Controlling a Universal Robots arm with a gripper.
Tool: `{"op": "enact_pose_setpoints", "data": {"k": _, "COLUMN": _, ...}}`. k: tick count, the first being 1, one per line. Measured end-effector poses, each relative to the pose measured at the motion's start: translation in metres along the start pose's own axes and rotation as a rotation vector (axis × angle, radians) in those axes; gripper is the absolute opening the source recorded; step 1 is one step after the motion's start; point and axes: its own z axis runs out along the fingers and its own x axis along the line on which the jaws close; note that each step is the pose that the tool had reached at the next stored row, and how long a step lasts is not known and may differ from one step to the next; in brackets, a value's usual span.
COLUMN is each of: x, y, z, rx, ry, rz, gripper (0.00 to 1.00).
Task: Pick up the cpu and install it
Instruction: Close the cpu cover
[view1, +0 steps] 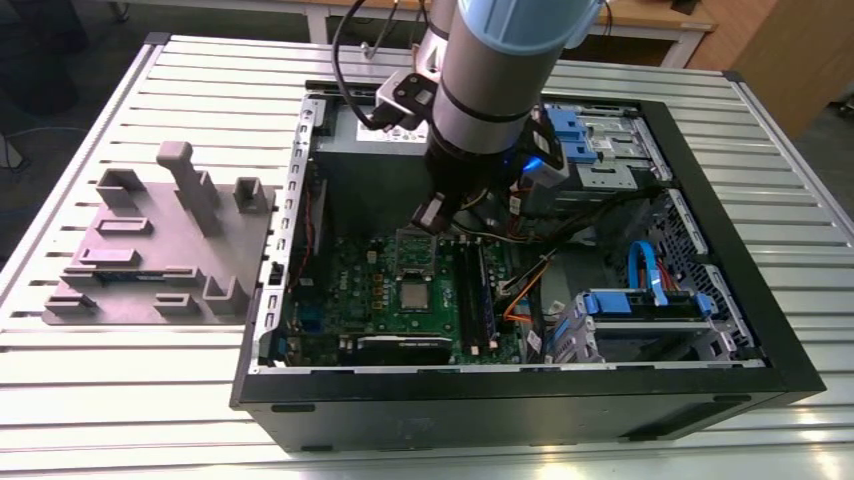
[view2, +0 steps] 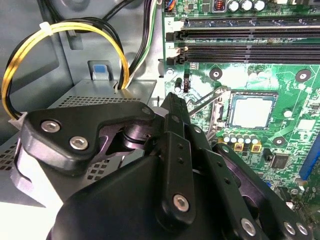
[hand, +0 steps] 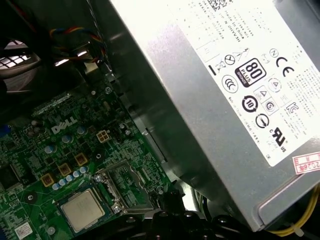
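Above the motherboard (view2: 295, 100), the gripper (view2: 173, 100) hangs with fingers (view2: 175, 131) pressed together, empty; a careless brush could shift the cpu (view2: 252, 111), seemingly unclamped in its socket (view2: 228, 112).

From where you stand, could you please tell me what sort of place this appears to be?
Probably a robotics lab bench for computer assembly: an open computer case lies on a slatted metal table, a grey parts fixture sits beside it, and the robot arm reaches over the motherboard.
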Motion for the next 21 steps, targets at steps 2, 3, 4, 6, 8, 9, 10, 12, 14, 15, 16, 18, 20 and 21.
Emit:
{"op": "enact_pose_setpoints", "data": {"k": 2, "x": 0.0000, "y": 0.0002, "z": -0.0009, "rx": 0.0003, "ry": 0.0005, "rz": 0.000, "gripper": 0.11}}
{"op": "enact_pose_setpoints", "data": {"k": 3, "x": -0.0001, "y": 0.0003, "z": -0.0014, "rx": 0.0005, "ry": 0.0008, "rz": 0.000, "gripper": 0.11}}
{"op": "enact_pose_setpoints", "data": {"k": 4, "x": -0.0001, "y": 0.0004, "z": -0.0019, "rx": 0.0008, "ry": 0.0012, "rz": 0.000, "gripper": 0.11}}
{"op": "enact_pose_setpoints", "data": {"k": 6, "x": -0.0002, "y": 0.0006, "z": -0.0030, "rx": 0.0012, "ry": 0.0020, "rz": 0.000, "gripper": 0.11}}
{"op": "enact_pose_setpoints", "data": {"k": 8, "x": -0.0002, "y": 0.0009, "z": -0.0037, "rx": 0.0015, "ry": 0.0022, "rz": 0.000, "gripper": 0.11}}
{"op": "enact_pose_setpoints", "data": {"k": 9, "x": -0.0002, "y": 0.0010, "z": -0.0040, "rx": 0.0016, "ry": 0.0023, "rz": 0.000, "gripper": 0.11}}
{"op": "enact_pose_setpoints", "data": {"k": 10, "x": -0.0002, "y": 0.0012, "z": -0.0042, "rx": 0.0017, "ry": 0.0024, "rz": 0.000, "gripper": 0.11}}
{"op": "enact_pose_setpoints", "data": {"k": 12, "x": -0.0001, "y": 0.0015, "z": -0.0047, "rx": 0.0020, "ry": 0.0030, "rz": 0.000, "gripper": 0.11}}
{"op": "enact_pose_setpoints", "data": {"k": 14, "x": 0.0001, "y": 0.0018, "z": -0.0049, "rx": 0.0022, "ry": 0.0032, "rz": 0.000, "gripper": 0.11}}
{"op": "enact_pose_setpoints", "data": {"k": 15, "x": 0.0003, "y": 0.0020, "z": -0.0049, "rx": 0.0022, "ry": 0.0034, "rz": 0.000, "gripper": 0.11}}
{"op": "enact_pose_setpoints", "data": {"k": 16, "x": 0.0003, "y": 0.0021, "z": -0.0050, "rx": 0.0023, "ry": 0.0035, "rz": 0.000, "gripper": 0.11}}
{"op": "enact_pose_setpoints", "data": {"k": 18, "x": 0.0004, "y": 0.0023, "z": -0.0054, "rx": 0.0025, "ry": 0.0039, "rz": 0.000, "gripper": 0.11}}
{"op": "enact_pose_setpoints", "data": {"k": 20, "x": 0.0004, "y": 0.0025, "z": -0.0058, "rx": 0.0025, "ry": 0.0039, "rz": 0.000, "gripper": 0.11}}
{"op": "enact_pose_setpoints", "data": {"k": 21, "x": 0.0004, "y": 0.0025, "z": -0.0059, "rx": 0.0025, "ry": 0.0039, "rz": 0.000, "gripper": 0.11}}
